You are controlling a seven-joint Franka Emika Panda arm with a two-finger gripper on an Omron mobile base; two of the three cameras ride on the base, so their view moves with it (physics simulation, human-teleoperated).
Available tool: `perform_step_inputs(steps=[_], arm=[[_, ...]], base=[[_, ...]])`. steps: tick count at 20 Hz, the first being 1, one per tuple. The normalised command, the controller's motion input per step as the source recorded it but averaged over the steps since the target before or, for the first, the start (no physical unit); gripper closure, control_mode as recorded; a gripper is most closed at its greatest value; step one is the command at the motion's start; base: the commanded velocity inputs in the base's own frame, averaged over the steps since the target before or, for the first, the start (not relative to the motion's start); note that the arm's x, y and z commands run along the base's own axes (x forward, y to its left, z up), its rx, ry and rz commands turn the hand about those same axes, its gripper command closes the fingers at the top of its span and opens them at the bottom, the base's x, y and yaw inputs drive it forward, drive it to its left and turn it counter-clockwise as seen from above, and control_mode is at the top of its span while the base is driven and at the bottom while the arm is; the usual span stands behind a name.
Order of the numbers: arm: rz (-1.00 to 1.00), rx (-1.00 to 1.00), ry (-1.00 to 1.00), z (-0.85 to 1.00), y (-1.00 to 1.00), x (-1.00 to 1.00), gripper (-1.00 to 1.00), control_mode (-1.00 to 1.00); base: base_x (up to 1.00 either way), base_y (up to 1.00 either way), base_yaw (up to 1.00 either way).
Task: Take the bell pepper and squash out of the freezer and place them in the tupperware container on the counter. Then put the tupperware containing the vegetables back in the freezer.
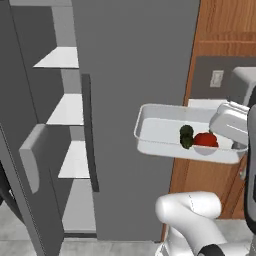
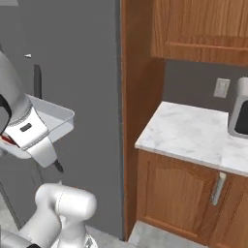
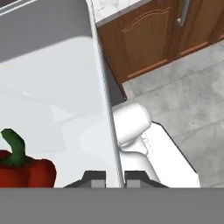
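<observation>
Pale grey, the tupperware container is being pinched by one rim in the closed gripper, off the counter. The bell pepper and squash are being risked: any tilt toward the freezer may spill them.

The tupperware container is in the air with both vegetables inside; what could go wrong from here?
1. The gripper pinches only one rim of the tupperware container, jaws shut on a thin edge. The tray may tilt or slip.
2. The bell pepper and the squash lie loose near the held end. A tilt could roll them out.
3. The tray hangs before the wider grey door, while the freezer opening is to the side. It could hit that door.
</observation>
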Motion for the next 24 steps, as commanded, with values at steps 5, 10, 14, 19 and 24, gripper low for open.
perform_step_inputs(steps=[5, 10, 14, 19, 24], arm=[[0.0, 0.0, 0.0, 0.0, 0.0, 0.0, 1.0, 1.0], [0.0, 0.0, 0.0, 0.0, 0.0, 0.0, 1.0, 1.0], [0.0, 0.0, 0.0, 0.0, 0.0, 0.0, 1.0, 1.0], [0.0, 0.0, 0.0, 0.0, 0.0, 0.0, 1.0, 1.0], [0.0, 0.0, 0.0, 0.0, 0.0, 0.0, 1.0, 1.0]], base=[[0.61, 0.46, 0.2], [0.74, 0.18, 0.08], [0.48, 0.37, 0.0], [0.04, 0.84, 0.02], [0.31, 0.66, 0.01]])
